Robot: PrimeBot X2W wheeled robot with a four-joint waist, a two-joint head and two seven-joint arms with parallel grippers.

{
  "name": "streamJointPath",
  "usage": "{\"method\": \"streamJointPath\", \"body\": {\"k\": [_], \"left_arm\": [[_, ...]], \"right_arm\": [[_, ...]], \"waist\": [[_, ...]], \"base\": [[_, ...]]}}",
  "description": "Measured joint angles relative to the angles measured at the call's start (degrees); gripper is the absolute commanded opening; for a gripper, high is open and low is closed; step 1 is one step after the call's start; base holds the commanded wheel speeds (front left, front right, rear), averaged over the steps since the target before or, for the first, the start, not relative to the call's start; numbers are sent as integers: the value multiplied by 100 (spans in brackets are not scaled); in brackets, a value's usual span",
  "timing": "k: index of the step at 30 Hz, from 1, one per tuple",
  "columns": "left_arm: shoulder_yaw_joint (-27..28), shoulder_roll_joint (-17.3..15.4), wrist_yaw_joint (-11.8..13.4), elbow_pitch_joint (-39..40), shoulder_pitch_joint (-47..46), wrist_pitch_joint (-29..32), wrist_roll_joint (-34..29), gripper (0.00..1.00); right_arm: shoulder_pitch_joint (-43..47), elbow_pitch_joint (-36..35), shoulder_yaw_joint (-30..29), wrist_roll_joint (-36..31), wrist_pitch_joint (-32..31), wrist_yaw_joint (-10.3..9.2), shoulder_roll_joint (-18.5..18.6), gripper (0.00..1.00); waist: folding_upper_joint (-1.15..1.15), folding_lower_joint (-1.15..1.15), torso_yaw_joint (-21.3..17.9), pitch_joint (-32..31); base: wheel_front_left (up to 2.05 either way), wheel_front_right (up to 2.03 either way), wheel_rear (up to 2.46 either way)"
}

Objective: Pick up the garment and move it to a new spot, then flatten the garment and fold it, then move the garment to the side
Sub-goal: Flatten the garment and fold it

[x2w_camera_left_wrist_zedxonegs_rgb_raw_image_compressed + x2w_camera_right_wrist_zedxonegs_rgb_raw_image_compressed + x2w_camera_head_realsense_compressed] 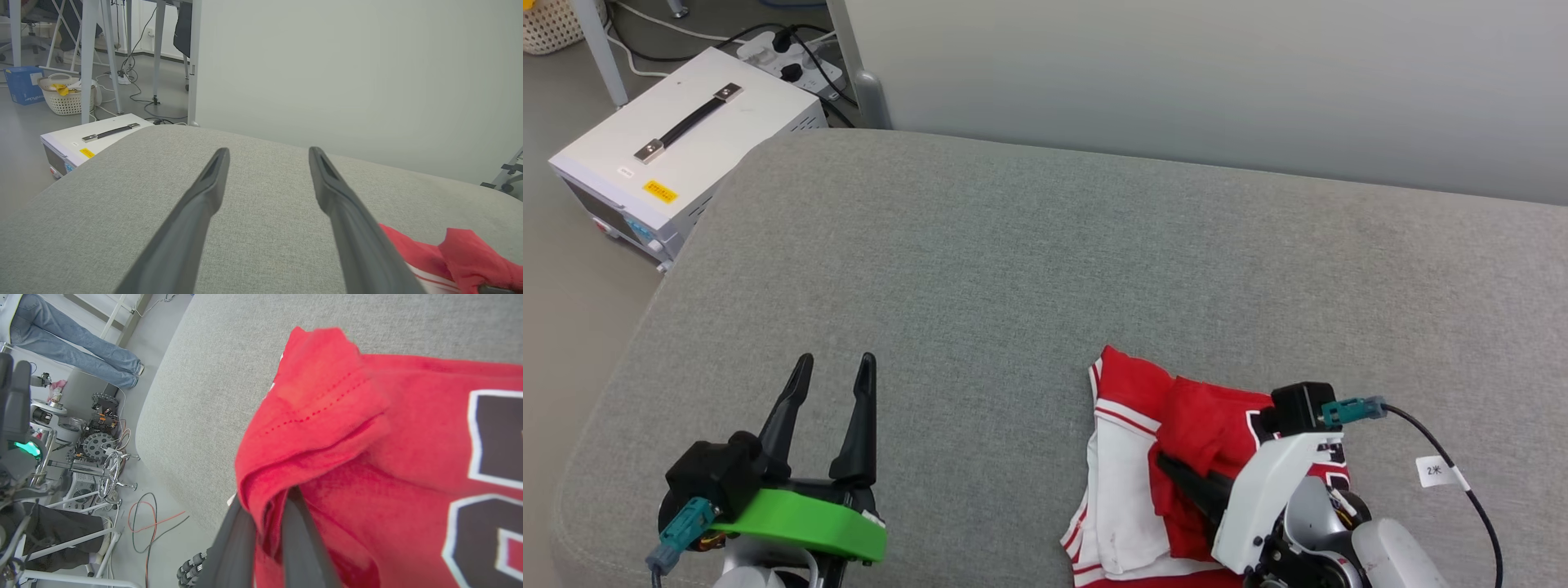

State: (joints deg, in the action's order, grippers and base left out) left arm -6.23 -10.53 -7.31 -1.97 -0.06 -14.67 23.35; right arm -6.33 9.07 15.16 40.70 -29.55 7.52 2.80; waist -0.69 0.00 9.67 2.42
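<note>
One step of three in hand, likely the first: folding or straightening the shirt where it lies (bunched, not flat). Pinched narrow on a red fold by the right gripper; from the right wrist, draped over both fingers and hiding the tips. Otherwise lying on the cushion at its near right, white sleeve toward the middle, black lettering beside the wrist. Well apart from the left gripper, spread wide, holding nothing, raised over bare cushion. Next: lay the fold down in place and open the right gripper to let it go. Cannot tell how many layers caught, so go slowly against a slipping pinch.
</note>
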Motion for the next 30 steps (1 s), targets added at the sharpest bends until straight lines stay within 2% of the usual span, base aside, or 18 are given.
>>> {"method": "streamJointPath", "body": {"k": [2,3,4,12,16,22,24,28,30], "left_arm": [[-8,0,0,0,-1,0,0,100],[-14,0,0,-1,-1,0,0,100],[-19,0,0,-1,-1,0,0,100],[8,-1,0,-8,-2,0,18,100],[41,0,0,-9,-2,0,18,100],[13,10,0,2,-1,0,18,100],[11,14,0,14,1,0,18,100],[19,22,0,58,2,0,18,100],[12,22,0,71,2,0,16,100]], "right_arm": [[-82,197,79,41,116,0,-4,0],[-126,302,105,14,210,0,-4,26],[-168,416,133,-15,318,0,-3,100],[-276,495,935,535,646,0,-14,100],[-479,421,937,326,831,0,-12,100],[-768,198,656,-1198,1217,0,48,100],[-845,89,590,-1627,1355,0,186,100],[-1079,-34,323,-2692,1744,0,723,100],[-1118,-54,115,-2898,1892,0,867,100]], "waist": [[0,0,16,21],[0,0,23,32],[0,0,27,42],[0,0,-3,65],[0,0,-49,34],[0,0,-159,-41],[0,0,-206,-59],[0,0,-333,-83],[0,0,-401,-88]], "base": [[0,0,0],[0,0,0],[0,0,0],[0,0,0],[0,0,0],[0,0,0],[0,0,0],[0,0,0],[0,0,0]]}}
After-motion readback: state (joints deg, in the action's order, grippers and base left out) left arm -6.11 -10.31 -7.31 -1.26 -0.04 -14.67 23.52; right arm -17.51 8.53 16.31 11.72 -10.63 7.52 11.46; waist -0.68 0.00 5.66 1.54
